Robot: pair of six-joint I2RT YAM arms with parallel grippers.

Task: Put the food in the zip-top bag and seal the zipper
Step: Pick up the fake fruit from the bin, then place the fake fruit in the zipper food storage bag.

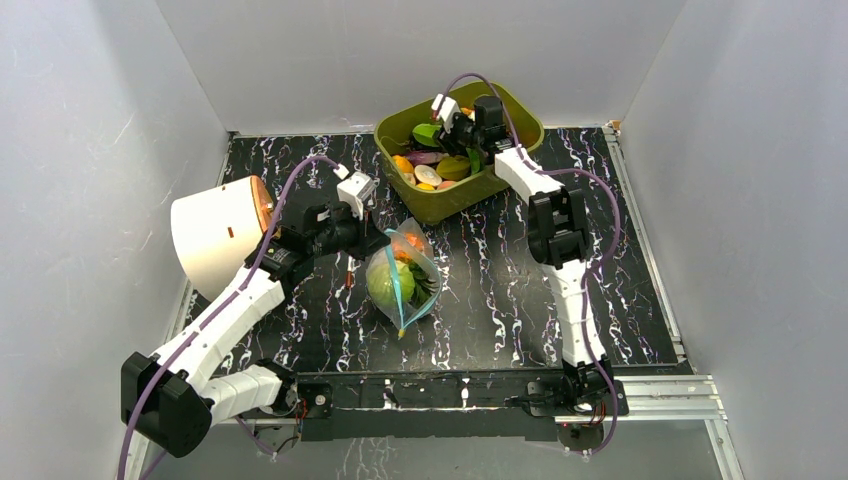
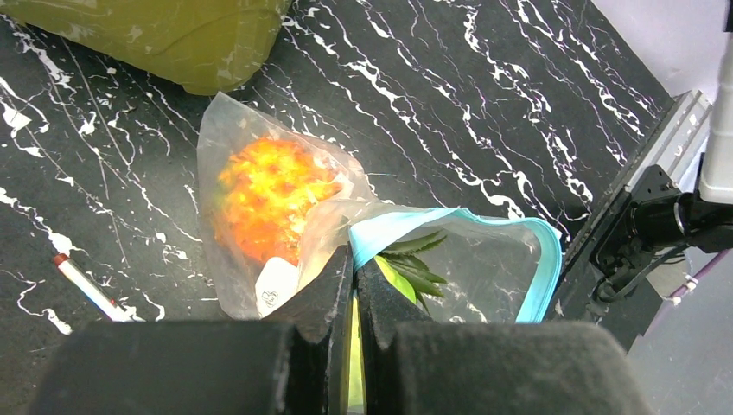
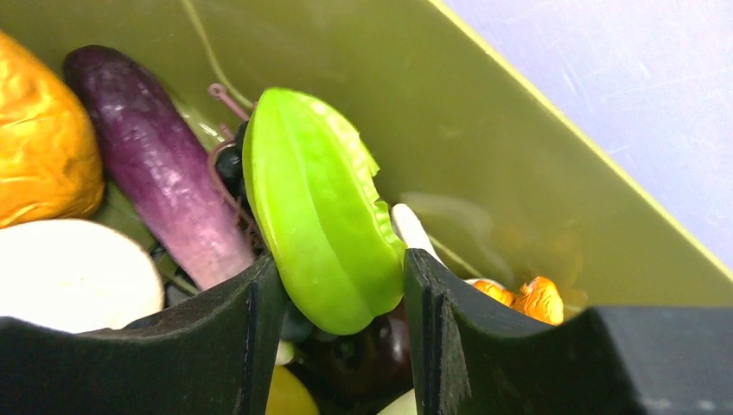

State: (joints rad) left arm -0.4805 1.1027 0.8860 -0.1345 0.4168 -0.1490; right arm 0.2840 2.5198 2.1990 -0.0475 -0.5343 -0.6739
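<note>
The zip-top bag [image 1: 405, 280] lies mid-table, clear and crinkly, its mouth partly spread. Inside it are a pale-green cabbage [image 1: 385, 283] and an orange pineapple [image 2: 268, 199] with green leaves [image 2: 415, 255]. My left gripper [image 2: 354, 259] is shut on the light-blue zipper [image 2: 467, 220] at one end of the rim; from above, the left gripper [image 1: 375, 243] sits at the bag's far-left corner. My right gripper [image 3: 341, 259] reaches down into the olive-green tub [image 1: 520, 110], its fingers pressed on both sides of a green star fruit [image 3: 320, 207].
More food fills the tub: a purple eggplant [image 3: 160, 164], an orange piece [image 3: 39, 147], a white round piece [image 3: 69, 272]. A cream lampshade-like object [image 1: 215, 232] stands at the left. A thin white stick with a red tip [image 2: 86, 285] lies beside the bag.
</note>
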